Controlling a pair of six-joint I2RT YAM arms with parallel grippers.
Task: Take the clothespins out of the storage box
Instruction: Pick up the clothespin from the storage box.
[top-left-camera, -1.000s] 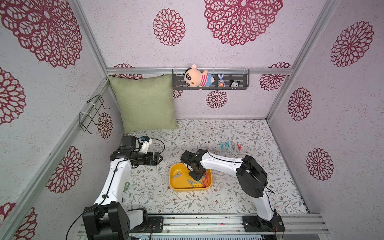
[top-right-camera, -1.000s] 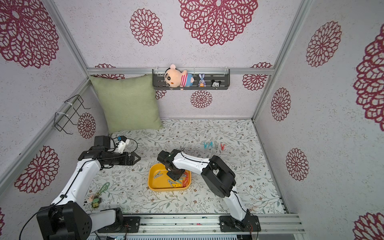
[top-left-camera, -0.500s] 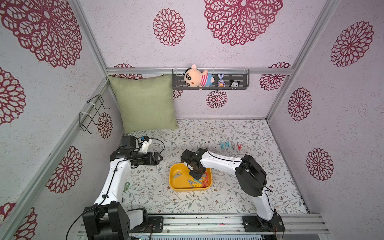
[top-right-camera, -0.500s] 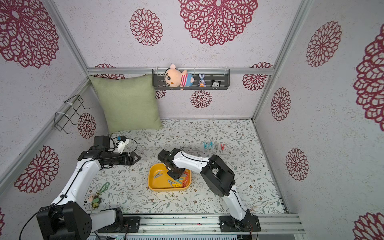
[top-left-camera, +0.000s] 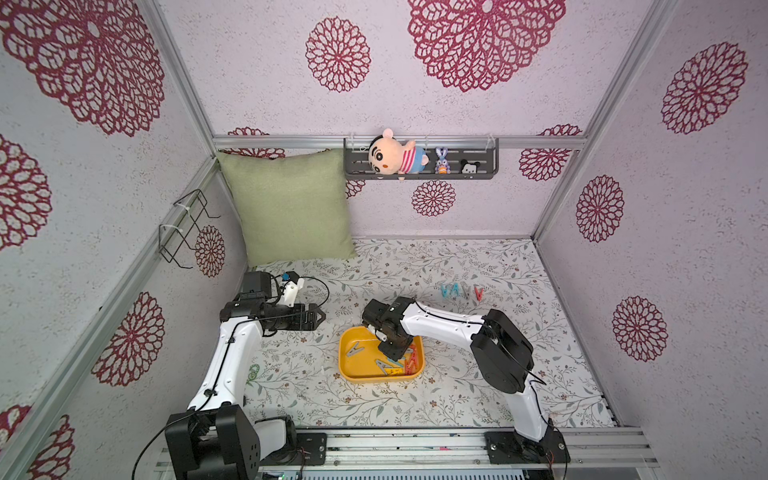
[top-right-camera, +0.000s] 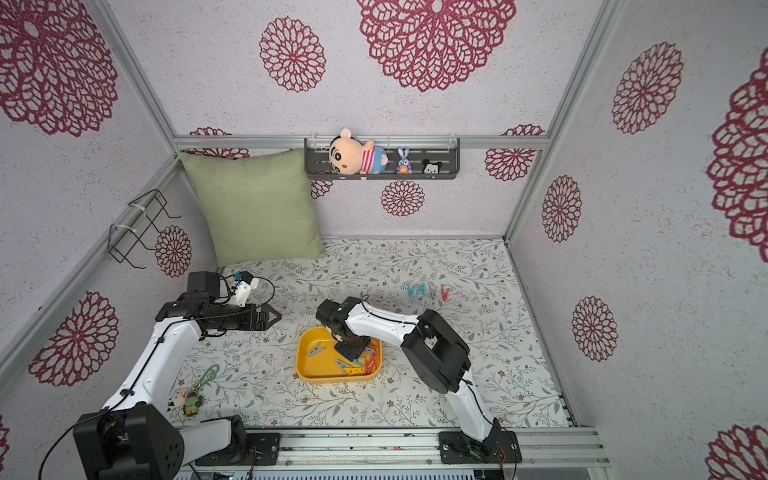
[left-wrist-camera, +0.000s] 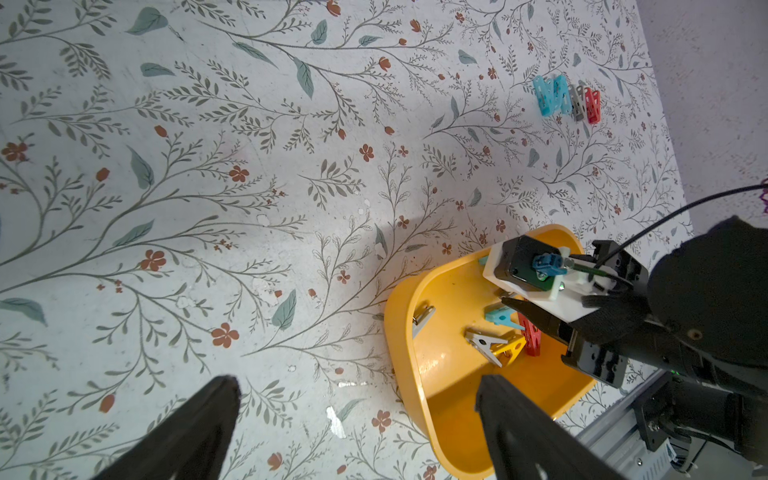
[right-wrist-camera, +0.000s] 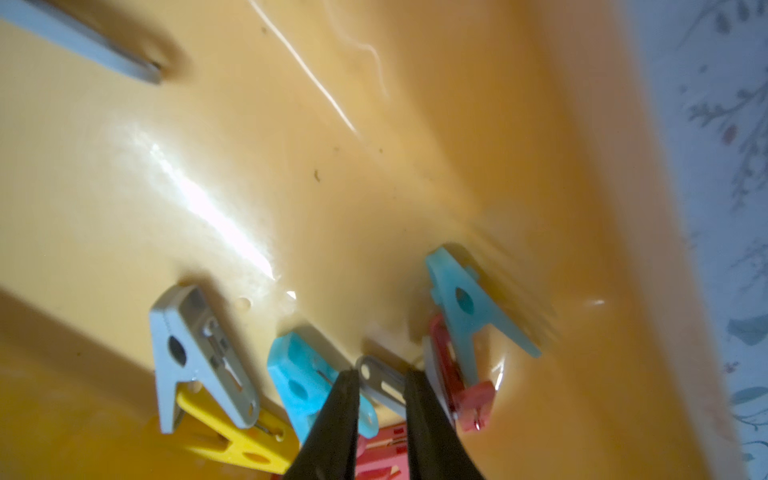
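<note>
We find the right gripper (right-wrist-camera: 380, 372) down inside the shallow yellow plastic storage box (top-left-camera: 345, 362), its 2 black fingers (right-wrist-camera: 338, 415) drawn close together on either side of a small grey plastic spring clothespin (right-wrist-camera: 384, 388). We judge that they do not pinch it yet, and it sits low among the others, not yet lifted clear. The grey clothespin lies between the fingertips, its long axis slanting across the gap so that its rounded end pokes out beyond them. The lift we expect turns on that: a slanted hold may let it pivot. Crowding it are a teal clothespin (right-wrist-camera: 307, 382) just beside 1 finger, a second teal clothespin (right-wrist-camera: 465, 303) leaning over a red clothespin (right-wrist-camera: 473, 401), and another grey clip (right-wrist-camera: 195, 345) lying on a yellow clothespin (right-wrist-camera: 232, 440). A lone grey pin (top-left-camera: 354, 350) lies apart near the box's left wall. The right arm is the nearer; the left gripper (top-left-camera: 313, 318) hangs spread wide and empty over the table (top-left-camera: 415, 399), well apart from the box on its left. 4 more clothespins (top-left-camera: 461, 291), 2 teal, 1 grey and 1 red, stand in a row on the table beyond the box, toward the back right. The box floor looks glossy and slick. The table wears a floral print, and around it stand pale walls (top-left-camera: 490, 208) with red medallions, a green cushion (top-left-camera: 291, 208) and a dark grey shelf (top-left-camera: 486, 164) of plush toys (top-left-camera: 395, 156).
</note>
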